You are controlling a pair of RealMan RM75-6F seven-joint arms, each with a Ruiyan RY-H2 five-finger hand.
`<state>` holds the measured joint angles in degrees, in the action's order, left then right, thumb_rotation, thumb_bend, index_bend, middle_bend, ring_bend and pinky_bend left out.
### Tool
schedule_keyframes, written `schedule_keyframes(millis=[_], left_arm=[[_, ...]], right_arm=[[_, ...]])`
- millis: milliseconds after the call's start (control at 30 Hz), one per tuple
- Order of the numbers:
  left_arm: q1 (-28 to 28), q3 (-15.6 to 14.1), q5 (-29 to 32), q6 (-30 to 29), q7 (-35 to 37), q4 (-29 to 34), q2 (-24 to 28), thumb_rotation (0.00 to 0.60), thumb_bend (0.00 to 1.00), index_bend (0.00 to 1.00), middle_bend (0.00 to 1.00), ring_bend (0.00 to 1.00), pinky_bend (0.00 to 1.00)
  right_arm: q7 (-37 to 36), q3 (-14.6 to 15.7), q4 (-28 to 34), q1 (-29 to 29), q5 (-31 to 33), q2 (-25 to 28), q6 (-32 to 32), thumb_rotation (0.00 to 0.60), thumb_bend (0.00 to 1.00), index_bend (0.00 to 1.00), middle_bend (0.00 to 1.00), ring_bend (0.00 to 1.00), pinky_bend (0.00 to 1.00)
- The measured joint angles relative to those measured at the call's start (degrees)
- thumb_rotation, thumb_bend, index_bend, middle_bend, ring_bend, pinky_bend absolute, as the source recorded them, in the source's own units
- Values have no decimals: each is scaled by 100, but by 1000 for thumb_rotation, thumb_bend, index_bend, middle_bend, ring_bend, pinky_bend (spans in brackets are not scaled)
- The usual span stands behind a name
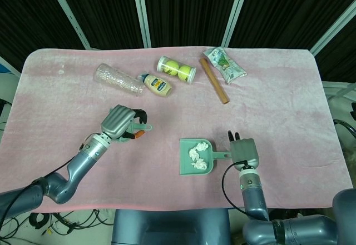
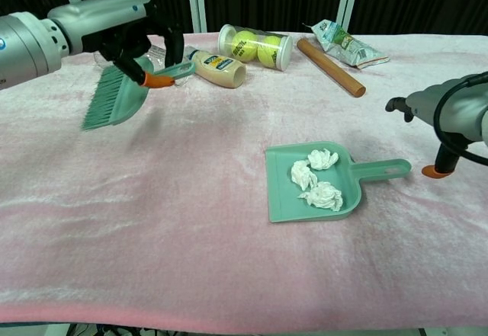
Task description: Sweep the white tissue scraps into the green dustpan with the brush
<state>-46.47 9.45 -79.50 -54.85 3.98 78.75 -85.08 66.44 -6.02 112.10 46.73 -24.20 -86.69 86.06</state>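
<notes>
**A:** Tissue scraps (image 2: 314, 175): where, and how would they handle?

**B:** All lying inside the green dustpan (image 2: 280, 200), mid-table. I judge them feather-light and soft, easily scattered. The dustpan looks like light, stiff plastic; best held by its handle.

**A:** Hands?

**B:** Left hand (image 1: 118, 121) is wrapped round the brush (image 2: 114, 101), held off the cloth, well left of the dustpan. Right hand (image 1: 245, 153) is just beside the dustpan handle, holding nothing; its fingers are spread wide open.
</notes>
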Motion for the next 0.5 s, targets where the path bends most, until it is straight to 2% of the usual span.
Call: schedule_keyframes(millis=[333,500], left_arm=[[119,-235,1067,472,-1253,32,-153,600,368,587,566,888,1000],[143,-325,1411,604,-1663,-2,-282,600,245,496,477,877,1000]], right_arm=[[-179,5,112,-102,-105,235,-83,600,221,23,147,658,823],[-202,-13,142,-110,-124,300,-112,600,220,23,147,658,823]])
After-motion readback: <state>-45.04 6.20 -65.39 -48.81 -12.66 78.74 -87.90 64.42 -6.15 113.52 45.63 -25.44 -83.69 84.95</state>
